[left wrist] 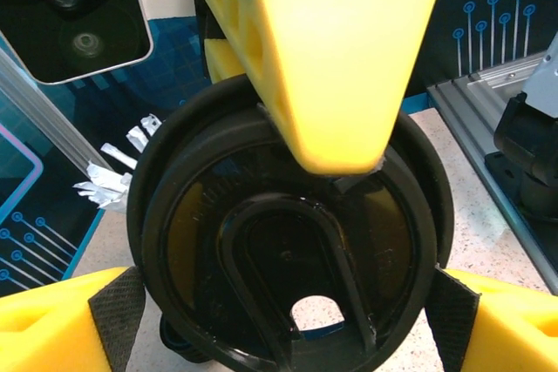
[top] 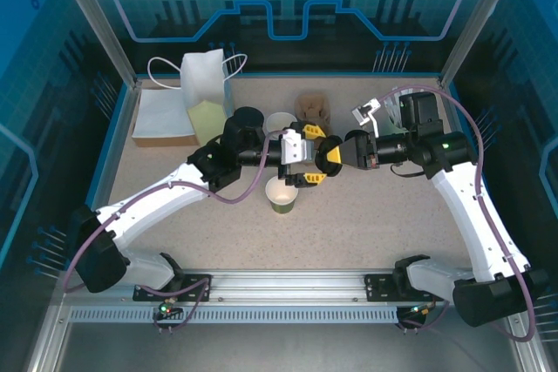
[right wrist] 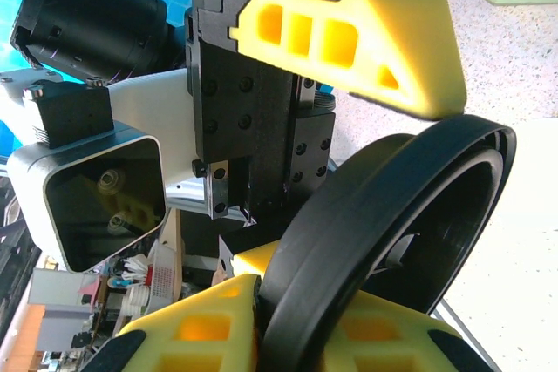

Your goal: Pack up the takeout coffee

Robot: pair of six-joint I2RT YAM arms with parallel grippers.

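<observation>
The takeout coffee, a small dark green cup with a white inside, stands open on the table just below both grippers. A round black lid hangs on edge above it. My right gripper is shut on the lid's rim, its yellow fingers pinching it from both faces. My left gripper stands wide around the same lid, and its black pads touch the rim on both sides. The two grippers meet at mid-table. The brown pulp carrier lies behind them.
A pale cup stands left of the carrier. A white paper bag and a flat box with white sheets sit at the back left. Metal frame posts and blue walls ring the table.
</observation>
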